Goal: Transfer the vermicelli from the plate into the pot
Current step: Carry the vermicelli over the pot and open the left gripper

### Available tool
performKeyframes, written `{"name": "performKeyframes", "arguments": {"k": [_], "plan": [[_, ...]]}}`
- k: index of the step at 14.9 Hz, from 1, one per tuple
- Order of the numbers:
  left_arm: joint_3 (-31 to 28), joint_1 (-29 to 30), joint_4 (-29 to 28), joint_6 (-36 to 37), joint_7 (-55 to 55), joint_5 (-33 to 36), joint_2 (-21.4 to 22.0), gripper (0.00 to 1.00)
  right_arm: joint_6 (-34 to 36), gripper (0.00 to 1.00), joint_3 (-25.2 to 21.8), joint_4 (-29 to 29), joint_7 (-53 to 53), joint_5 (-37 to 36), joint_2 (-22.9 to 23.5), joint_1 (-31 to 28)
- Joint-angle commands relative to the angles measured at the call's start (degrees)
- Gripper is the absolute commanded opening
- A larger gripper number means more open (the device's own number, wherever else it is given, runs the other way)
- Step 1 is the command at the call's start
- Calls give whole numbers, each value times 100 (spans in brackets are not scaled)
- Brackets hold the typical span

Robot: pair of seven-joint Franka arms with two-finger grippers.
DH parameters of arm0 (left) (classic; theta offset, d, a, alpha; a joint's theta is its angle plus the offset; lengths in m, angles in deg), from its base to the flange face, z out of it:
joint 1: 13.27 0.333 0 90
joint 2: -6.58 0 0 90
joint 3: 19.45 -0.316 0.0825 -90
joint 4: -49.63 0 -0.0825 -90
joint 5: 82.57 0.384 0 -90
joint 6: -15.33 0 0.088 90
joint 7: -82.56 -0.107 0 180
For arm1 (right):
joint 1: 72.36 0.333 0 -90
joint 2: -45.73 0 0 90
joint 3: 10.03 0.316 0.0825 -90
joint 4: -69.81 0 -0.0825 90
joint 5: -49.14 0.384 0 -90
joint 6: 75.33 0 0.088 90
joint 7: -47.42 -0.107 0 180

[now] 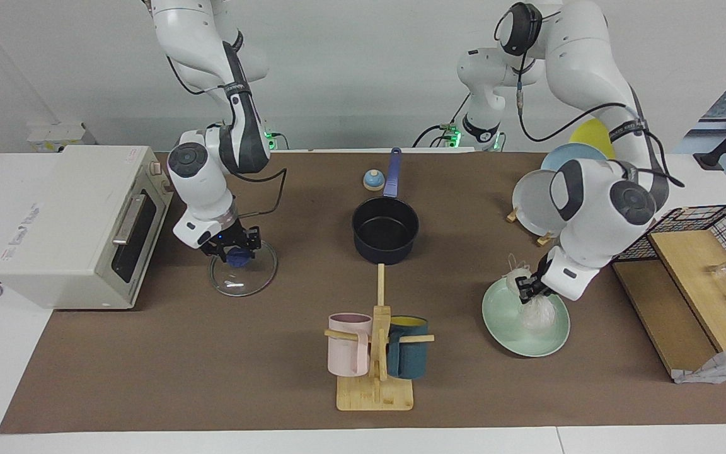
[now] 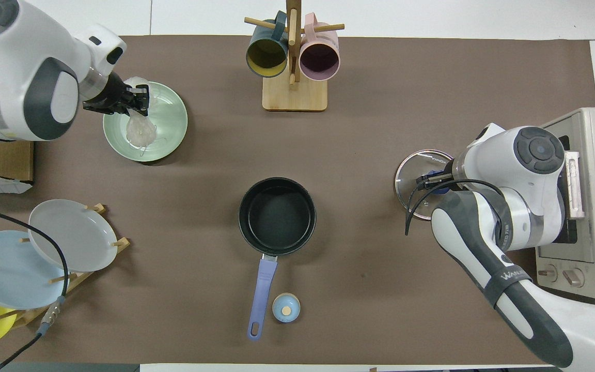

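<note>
The mint-green plate (image 1: 503,335) (image 2: 173,124) lies toward the left arm's end of the table. My left gripper (image 1: 530,287) (image 2: 135,101) is over it, shut on the vermicelli (image 1: 538,313) (image 2: 137,130). The whitish tangle hangs from the fingers with its lower end at the plate. The navy pot (image 1: 385,230) (image 2: 277,216) stands mid-table with nothing in it, its blue handle toward the robots. My right gripper (image 1: 232,247) (image 2: 432,180) is at the blue knob of a glass lid (image 1: 243,272) lying toward the right arm's end of the table.
A mug rack (image 1: 375,353) with a pink and a teal mug stands farther from the robots than the pot. A toaster oven (image 1: 79,221) is beside the lid. A plate rack (image 1: 530,202), a wire basket (image 1: 709,227) and a small blue bell (image 1: 372,181) are also there.
</note>
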Motion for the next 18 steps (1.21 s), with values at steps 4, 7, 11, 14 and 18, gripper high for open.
{"name": "performKeyframes", "arguments": {"k": [4, 7, 11, 14, 18], "plan": [[33, -1204, -256, 1229, 1733, -568, 1332, 0, -8, 45, 18, -19, 261, 66, -22, -25], [33, -1969, -1430, 601, 2271, -682, 1884, 0, 544, 44, 44, -519, 252, 57, 92, -16], [25, -2778, -2803, -849, 2719, -789, 2019, 0, 1054, 39, 53, -959, 261, 57, 119, -8], [25, -2894, -3315, -1545, 2747, -789, 1905, 0, 1642, 32, 141, -1371, 244, 57, 84, -16], [16, -2860, -3386, -1950, 2668, -771, 1589, 0, 2627, 32, 211, -2110, 209, 66, 40, -7]]}}
